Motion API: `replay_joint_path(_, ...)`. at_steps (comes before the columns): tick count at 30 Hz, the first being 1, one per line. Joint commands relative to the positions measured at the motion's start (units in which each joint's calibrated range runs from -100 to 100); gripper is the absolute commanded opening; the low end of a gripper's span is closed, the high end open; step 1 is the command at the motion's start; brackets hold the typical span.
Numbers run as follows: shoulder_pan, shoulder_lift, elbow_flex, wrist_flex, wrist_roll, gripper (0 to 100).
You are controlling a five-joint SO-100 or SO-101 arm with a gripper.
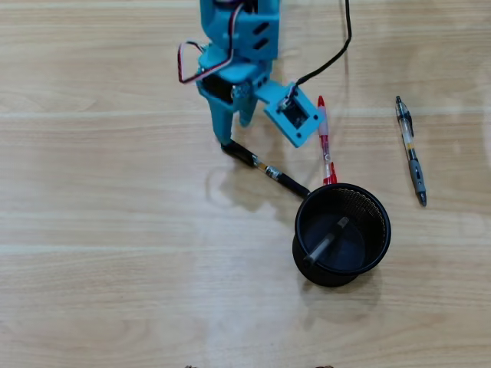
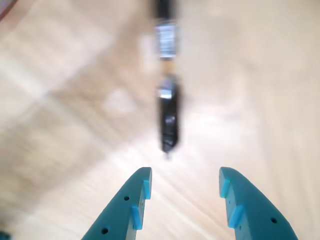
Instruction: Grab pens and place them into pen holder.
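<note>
A black-and-clear pen (image 1: 266, 169) lies slanted on the wooden table, its lower end close to the pen holder (image 1: 380, 211), a black mesh cup. Inside the cup rests another dark pen (image 1: 325, 241). A red-and-clear pen (image 1: 325, 141) lies just above the cup, and a grey-and-clear pen (image 1: 410, 148) lies further right. My gripper (image 1: 232, 129) hangs open over the upper-left end of the slanted pen. In the wrist view, blurred, that pen (image 2: 168, 116) lies just ahead of the open gripper (image 2: 182, 176), and nothing sits between the teal fingers (image 2: 136, 202).
A black cable (image 1: 337, 47) runs from the arm toward the top edge. A red-and-white wire (image 1: 182, 61) loops at the arm's left side. The arm's blue body (image 1: 234, 34) fills the top middle of the overhead view.
</note>
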Motion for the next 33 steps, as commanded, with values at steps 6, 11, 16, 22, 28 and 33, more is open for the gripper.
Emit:
replay_joint_path(6, -1.6, 19.4, -12.9, 1.7, 2.1, 16)
replay_joint_path(11, -2.2, 21.0, -15.3, 1.3, 2.6, 16)
replay_joint_path(16, -1.8, 22.6, -15.6, 1.3, 2.7, 16)
replay_joint_path(22, -2.0, 26.4, -15.8, 1.2, 2.6, 14)
replay_joint_path(28, -1.2, 25.2, -15.8, -0.6, 2.5, 3)
replay_joint_path(33, 3.5, 16.4, -14.0, 2.5, -2.3, 2)
